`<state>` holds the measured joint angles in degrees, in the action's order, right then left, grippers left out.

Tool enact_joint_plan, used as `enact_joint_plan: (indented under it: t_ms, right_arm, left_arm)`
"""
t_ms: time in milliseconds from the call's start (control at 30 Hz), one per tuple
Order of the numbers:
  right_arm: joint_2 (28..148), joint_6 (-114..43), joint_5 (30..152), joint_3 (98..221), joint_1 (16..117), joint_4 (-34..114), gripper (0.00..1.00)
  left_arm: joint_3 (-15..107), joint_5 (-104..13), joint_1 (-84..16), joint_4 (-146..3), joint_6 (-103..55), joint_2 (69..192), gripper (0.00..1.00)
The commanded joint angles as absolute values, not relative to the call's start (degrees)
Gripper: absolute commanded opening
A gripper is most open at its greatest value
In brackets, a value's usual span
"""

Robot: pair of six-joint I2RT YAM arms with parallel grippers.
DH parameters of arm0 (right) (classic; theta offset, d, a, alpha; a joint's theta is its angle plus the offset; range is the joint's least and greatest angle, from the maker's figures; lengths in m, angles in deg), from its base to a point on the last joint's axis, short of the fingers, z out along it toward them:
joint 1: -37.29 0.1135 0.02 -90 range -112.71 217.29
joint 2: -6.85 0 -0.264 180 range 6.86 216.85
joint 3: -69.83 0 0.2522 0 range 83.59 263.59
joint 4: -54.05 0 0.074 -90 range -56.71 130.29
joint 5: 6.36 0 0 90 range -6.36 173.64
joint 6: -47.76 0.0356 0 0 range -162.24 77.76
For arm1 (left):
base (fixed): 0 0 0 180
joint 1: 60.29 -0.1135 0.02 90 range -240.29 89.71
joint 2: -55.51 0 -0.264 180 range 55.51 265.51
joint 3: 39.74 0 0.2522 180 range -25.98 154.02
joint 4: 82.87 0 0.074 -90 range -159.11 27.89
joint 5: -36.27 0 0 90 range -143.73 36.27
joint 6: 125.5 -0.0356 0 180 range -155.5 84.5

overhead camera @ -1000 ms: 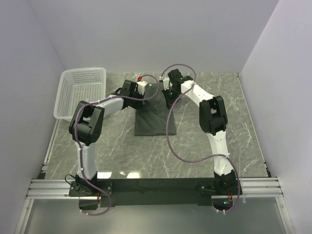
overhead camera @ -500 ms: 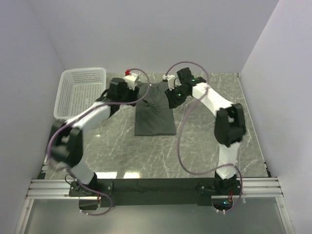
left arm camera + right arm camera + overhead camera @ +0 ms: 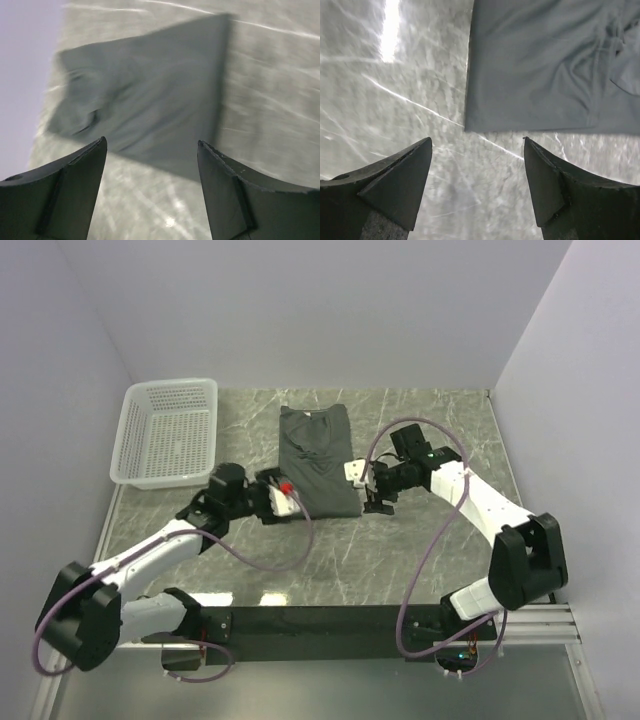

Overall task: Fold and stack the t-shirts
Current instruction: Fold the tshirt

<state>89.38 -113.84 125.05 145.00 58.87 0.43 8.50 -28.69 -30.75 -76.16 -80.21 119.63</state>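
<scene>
- The left pincer (image 3: 151, 146) is wide open and holds nothing. It hangs low over the surface (image 3: 420, 550), just beside the near left corner of the t-shirt (image 3: 318, 460).
- The right pincer (image 3: 476, 142) is wide open too, and it is empty. It sits just beside the near right corner of the t-shirt and does not touch it.
- The t-shirt lies flat in the middle of the surface, between the two arms. It is a long, thin, dark grey shape. Its collar end points to the far wall.
- I think the sides are already folded in, because the shape is so narrow. It still looks too long, so I think it needs one more fold from end to end. I see only this one t-shirt, so the stacking is not done yet.
- The white basket (image 3: 170, 386) stands at the far left, apart from the t-shirt.
- A second ago both pincers were up at the far end of the t-shirt. Now they have let go and come back to the near end, and the t-shirt lies stretched out long.
</scene>
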Motion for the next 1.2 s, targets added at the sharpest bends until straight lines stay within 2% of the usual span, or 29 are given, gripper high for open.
enact_joint_plan:
  t_ms: [0, 267, 700, 833, 1067, 1167]
  right_arm:
    - [91.6, -123.4, 124.2, 143.4, 60.4, 2.9, 0.80]
    - [95.1, -120.1, 119.5, 139.8, 63.6, 11.5, 0.78]
    - [97.9, -119.6, 120.1, 140.4, 63.7, 11.2, 0.75]
    - [98.4, -119.5, 120.3, 140.5, 63.8, 10.5, 0.74]
    - [99.0, -120.3, 118.2, 139.5, 65.4, 11.9, 0.73]
    - [98.9, -119.4, 115.3, 138.4, 67.0, 14.6, 0.73]
  left_arm:
    - [7.6, -29.7, -26.1, -73.0, -90.9, 122.9, 0.78]
    - [8.3, -32.5, -25.0, -73.5, -92.6, 134.2, 0.75]
    - [9.6, -38.4, -25.8, -76.4, -93.3, 144.0, 0.67]
    - [9.9, -40.6, -26.3, -77.1, -93.2, 145.8, 0.58]
    - [8.4, -41.1, -26.7, -77.1, -93.5, 143.2, 0.54]
    - [8.8, -40.3, -26.8, -76.2, -93.4, 143.9, 0.47]
